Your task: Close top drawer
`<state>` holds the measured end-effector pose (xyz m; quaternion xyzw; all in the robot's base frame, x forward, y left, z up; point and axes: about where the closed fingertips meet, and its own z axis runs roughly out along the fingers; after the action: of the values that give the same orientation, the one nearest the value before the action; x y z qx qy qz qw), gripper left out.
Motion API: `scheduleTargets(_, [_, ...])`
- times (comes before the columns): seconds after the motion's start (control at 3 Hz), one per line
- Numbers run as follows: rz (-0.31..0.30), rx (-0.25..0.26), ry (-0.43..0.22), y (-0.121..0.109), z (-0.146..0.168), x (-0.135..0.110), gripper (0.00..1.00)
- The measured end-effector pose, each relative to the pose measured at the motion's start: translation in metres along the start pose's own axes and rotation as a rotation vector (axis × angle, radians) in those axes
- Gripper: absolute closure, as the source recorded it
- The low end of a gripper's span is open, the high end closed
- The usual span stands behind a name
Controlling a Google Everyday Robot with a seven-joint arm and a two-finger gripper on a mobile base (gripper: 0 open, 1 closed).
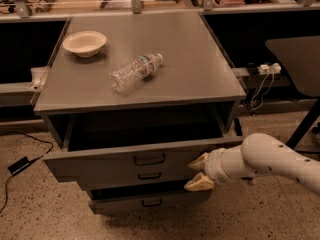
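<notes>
While arm [272, 156] low, pincer [193, 173] at top drawer [100, 160]

The top drawer [95, 162] is grey with a dark handle [149, 159], and the bench [185, 54] is grey too. The tool [191, 175], at the drawer front's right end, is cream, on a white arm [270, 159] with dark dots. The bowl [84, 42] is cream, the floor [40, 209] speckled beige.
</notes>
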<state>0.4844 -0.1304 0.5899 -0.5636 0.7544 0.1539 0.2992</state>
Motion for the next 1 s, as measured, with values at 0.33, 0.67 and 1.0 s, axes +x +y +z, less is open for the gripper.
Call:
scheduleTargets(0.33, [0.0, 0.0, 0.0, 0.0, 0.0, 0.0, 0.0])
scheduleTargets(0.67, [0.0, 0.0, 0.0, 0.0, 0.0, 0.0, 0.0])
scheduleTargets(1.0, [-0.037, -0.005, 0.011, 0.0012, 0.0081, -0.0026, 0.0])
